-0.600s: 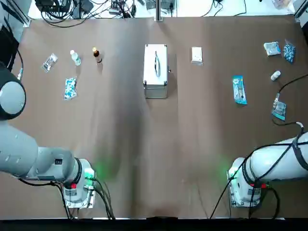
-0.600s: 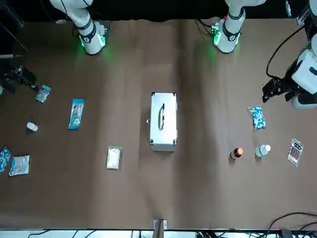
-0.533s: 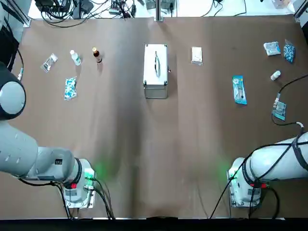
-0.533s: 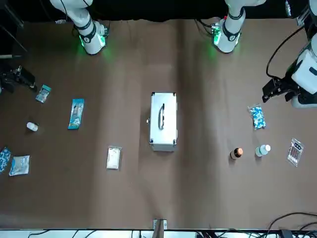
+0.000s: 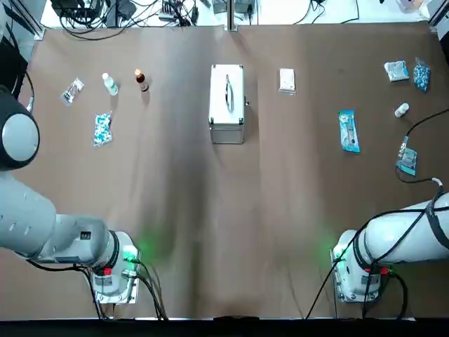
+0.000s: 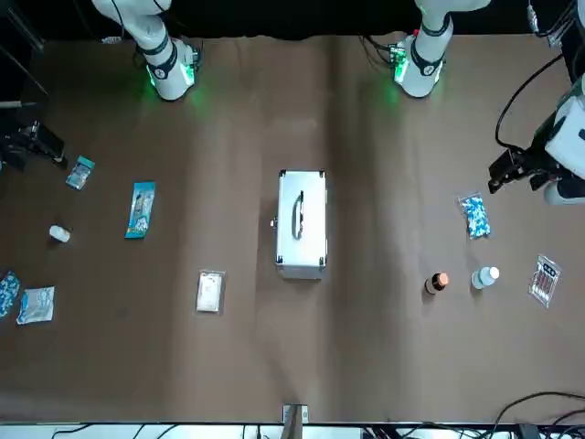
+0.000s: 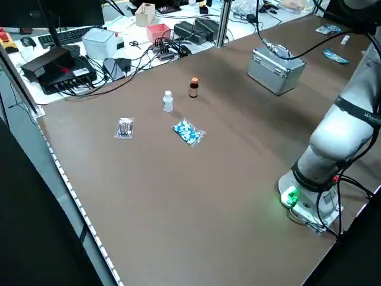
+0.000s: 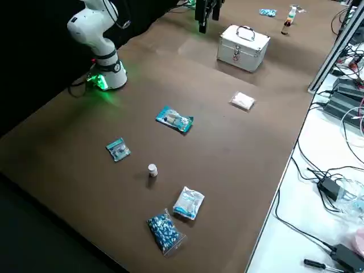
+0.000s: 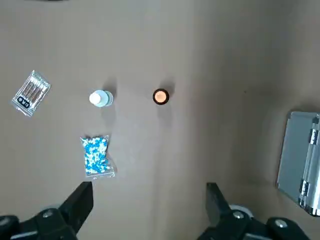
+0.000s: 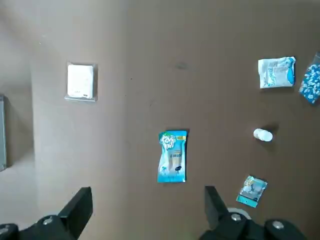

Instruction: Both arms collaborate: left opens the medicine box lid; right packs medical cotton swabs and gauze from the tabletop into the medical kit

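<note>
My left claw (image 9: pixel 150 212) hangs above the bench (image 5: pixel 210 232) with its two fingers spread apart; across from them lie a bag of blue-and-white capsules (image 9: pixel 96 156), a white-capped bottle (image 9: pixel 101 98), a dark bottle (image 9: pixel 161 96) and a clear packet of swabs (image 9: pixel 30 93). The medical kit (image 5: pixel 226 105) stands between my two claws, its medicine box lid (image 5: pixel 227 88) shut, handle up, with bare bench around its edges. Well apart from it, my right claw (image 10: pixel 149 215) also hangs with fingers apart, over open bench. The medical cotton swabs (image 10: pixel 172 156), in a bright-blue packet with white lettering I cannot read, lie near that claw; the gauze (image 10: pixel 80 81) lies between them and the kit. On the swabs' other side are a small blue packet (image 10: pixel 251 191), a white bottle (image 10: pixel 263 135), a white-and-blue packet (image 10: pixel 277 73) and a blue-speckled bag (image 10: pixel 311 83).
</note>
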`<state>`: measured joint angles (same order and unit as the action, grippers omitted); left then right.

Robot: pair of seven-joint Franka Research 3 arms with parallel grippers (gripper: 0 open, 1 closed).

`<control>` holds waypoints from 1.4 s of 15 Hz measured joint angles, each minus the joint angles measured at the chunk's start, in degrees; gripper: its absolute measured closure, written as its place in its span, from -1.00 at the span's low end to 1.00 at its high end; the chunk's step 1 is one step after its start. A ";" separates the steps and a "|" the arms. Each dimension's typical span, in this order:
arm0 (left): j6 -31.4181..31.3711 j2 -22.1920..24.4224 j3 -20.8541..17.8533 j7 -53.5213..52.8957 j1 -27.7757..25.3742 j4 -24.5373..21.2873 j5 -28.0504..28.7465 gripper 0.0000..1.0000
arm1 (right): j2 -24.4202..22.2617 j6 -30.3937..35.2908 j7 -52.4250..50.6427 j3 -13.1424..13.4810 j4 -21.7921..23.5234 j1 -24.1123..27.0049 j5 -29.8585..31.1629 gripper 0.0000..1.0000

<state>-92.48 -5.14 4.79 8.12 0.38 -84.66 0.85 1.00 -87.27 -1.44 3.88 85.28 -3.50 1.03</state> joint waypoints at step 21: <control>-11.08 -19.14 5.17 0.46 5.56 -2.19 -0.26 -0.99 | 14.06 1.30 -12.65 -1.12 0.98 -15.57 -0.13 -0.96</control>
<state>-103.57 -24.29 9.97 8.58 5.93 -86.85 0.59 15.05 -85.97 -14.08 2.76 86.27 -19.07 0.91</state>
